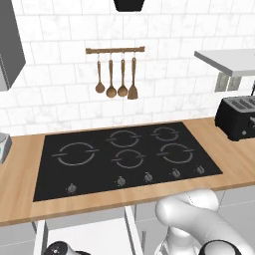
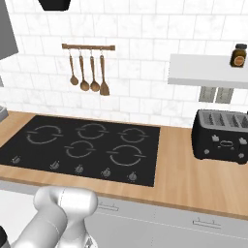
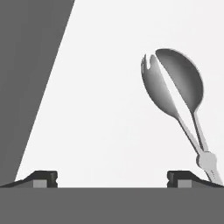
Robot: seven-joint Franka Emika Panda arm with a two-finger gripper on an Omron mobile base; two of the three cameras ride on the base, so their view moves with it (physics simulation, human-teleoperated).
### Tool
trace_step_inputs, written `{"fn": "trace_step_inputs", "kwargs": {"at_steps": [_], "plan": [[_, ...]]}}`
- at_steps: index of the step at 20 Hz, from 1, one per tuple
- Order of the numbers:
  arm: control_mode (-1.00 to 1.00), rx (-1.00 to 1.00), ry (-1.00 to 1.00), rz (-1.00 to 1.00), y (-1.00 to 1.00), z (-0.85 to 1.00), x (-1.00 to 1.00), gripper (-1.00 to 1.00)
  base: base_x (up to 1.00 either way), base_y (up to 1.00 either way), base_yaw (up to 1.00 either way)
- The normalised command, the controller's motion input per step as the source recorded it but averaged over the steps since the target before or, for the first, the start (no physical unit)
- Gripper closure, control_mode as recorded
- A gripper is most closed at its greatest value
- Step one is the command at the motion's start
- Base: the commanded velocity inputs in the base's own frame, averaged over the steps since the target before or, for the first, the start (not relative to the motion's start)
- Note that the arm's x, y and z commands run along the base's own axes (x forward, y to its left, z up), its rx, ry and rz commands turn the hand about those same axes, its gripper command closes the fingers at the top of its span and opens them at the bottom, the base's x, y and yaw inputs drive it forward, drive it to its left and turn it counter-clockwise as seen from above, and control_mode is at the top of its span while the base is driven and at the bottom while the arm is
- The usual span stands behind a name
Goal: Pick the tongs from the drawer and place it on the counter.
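With its jaws spread wide and empty, the gripper (image 3: 112, 178) hangs over the drawer (image 3: 100, 109) floor while the tongs (image 3: 177, 98) lie off toward one fingertip (image 3: 183, 177), so closing here probably nudges them aside or grasps nothing.

No readable text anywhere; the shelf jar (image 2: 238, 54) label seems too blurred.

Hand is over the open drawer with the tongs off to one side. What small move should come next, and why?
Probably slide the hand sideways toward the tongs before lowering. In the hand view the fingers are spread open, and the tongs lie on the white drawer floor beside the right fingertip, not between the two.
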Motion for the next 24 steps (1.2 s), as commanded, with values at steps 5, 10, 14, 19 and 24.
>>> {"fn": "trace_step_inputs", "kwargs": {"at_steps": [5, 10, 14, 19, 24], "plan": [[-1.0, 0.0, -0.06, 0.25, -0.08, 0.0, 0.53, -1.0, 0.0, 0.0, 0.0], [-1.0, 0.0, 0.08, 0.08, -0.24, -0.04, 0.49, -1.0, 0.0, 0.0, 0.0], [-1.0, 0.01, 0.0, 0.06, -0.29, -0.26, 0.15, -1.0, 0.0, 0.0, 0.0], [-1.0, 0.0, 0.0, 0.04, -0.1, -0.23, 0.0, -1.0, 0.0, 0.0, 0.0], [-1.0, 0.0, 0.0, 0.02, 0.0, -0.14, 0.01, -1.0, 0.0, 0.0, 0.0]]}}
